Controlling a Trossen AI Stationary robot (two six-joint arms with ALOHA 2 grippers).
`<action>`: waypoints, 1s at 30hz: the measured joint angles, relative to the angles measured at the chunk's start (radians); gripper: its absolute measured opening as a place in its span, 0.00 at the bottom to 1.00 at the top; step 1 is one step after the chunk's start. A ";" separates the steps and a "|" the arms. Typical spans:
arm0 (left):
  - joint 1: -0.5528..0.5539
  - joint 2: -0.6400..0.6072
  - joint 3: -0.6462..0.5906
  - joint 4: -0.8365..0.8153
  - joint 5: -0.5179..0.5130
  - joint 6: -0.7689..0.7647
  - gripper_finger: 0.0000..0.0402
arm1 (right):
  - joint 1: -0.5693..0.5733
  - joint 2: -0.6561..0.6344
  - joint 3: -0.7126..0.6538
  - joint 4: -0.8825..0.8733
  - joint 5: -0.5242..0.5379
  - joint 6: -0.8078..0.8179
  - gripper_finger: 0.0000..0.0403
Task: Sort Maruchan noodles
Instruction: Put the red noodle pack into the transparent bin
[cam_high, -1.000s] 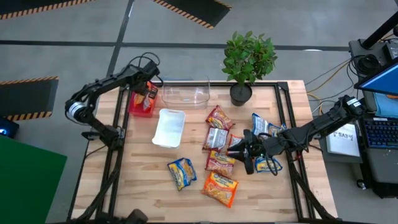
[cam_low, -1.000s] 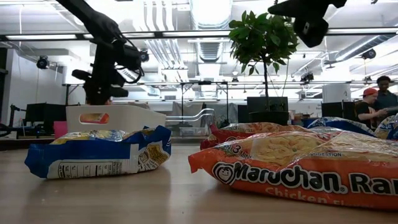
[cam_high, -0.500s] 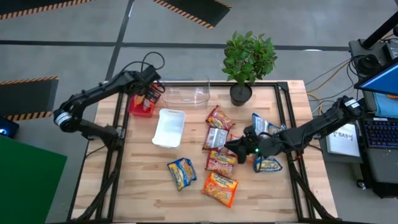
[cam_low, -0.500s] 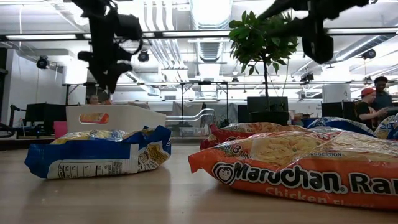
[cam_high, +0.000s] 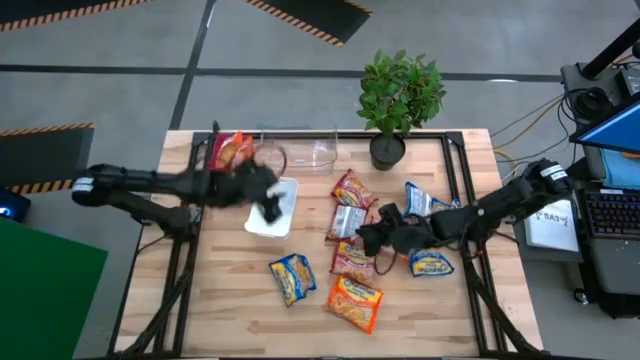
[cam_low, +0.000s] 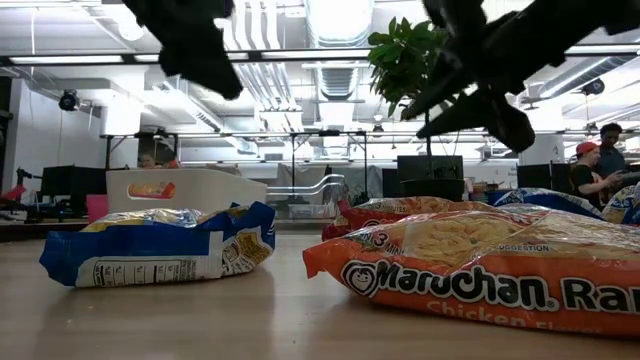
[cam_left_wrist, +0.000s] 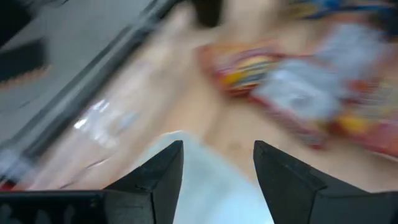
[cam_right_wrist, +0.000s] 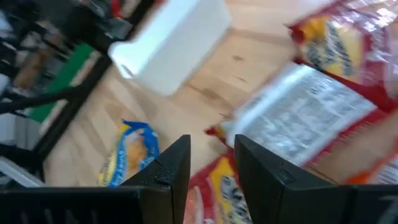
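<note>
Several Maruchan packets lie flat mid-table: a red one (cam_high: 352, 188), a silvery one (cam_high: 347, 222), a red-brown one (cam_high: 352, 262), an orange one (cam_high: 353, 302), a blue-and-yellow one (cam_high: 292, 278) and three blue ones (cam_high: 420, 200) near the right arm. Another packet (cam_high: 231, 150) lies in the red tray (cam_high: 214, 166). My left gripper (cam_high: 272, 208) hovers open and empty over the white tray (cam_high: 262, 222); its wrist view shows the gap (cam_left_wrist: 217, 177). My right gripper (cam_high: 362, 240) is open and empty above the silvery packet (cam_right_wrist: 305, 118) and the red-brown one (cam_right_wrist: 224, 186).
A clear tray (cam_high: 300, 148) stands at the far edge between the red tray and a potted plant (cam_high: 398, 100). Bare wood lies along the near-left part of the table (cam_high: 225, 300). People stand in the room beyond (cam_low: 605, 165).
My left gripper has swung away from the red tray, toward the table's right and near side, and is now over the white tray; the packet stays in the red tray. My right gripper has moved lower, over the middle packets.
</note>
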 joint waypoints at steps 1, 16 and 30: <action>-0.042 -0.003 -0.013 0.037 0.000 0.001 0.44 | -0.024 -0.009 0.013 -0.050 -0.030 0.020 0.28; -0.198 -0.013 -0.030 0.219 -0.019 -0.055 0.43 | -0.303 -0.001 0.095 -0.354 -0.104 -0.134 0.38; -0.205 -0.013 0.061 0.220 -0.030 -0.135 0.37 | -0.426 0.173 0.095 -0.222 -0.051 -0.353 0.74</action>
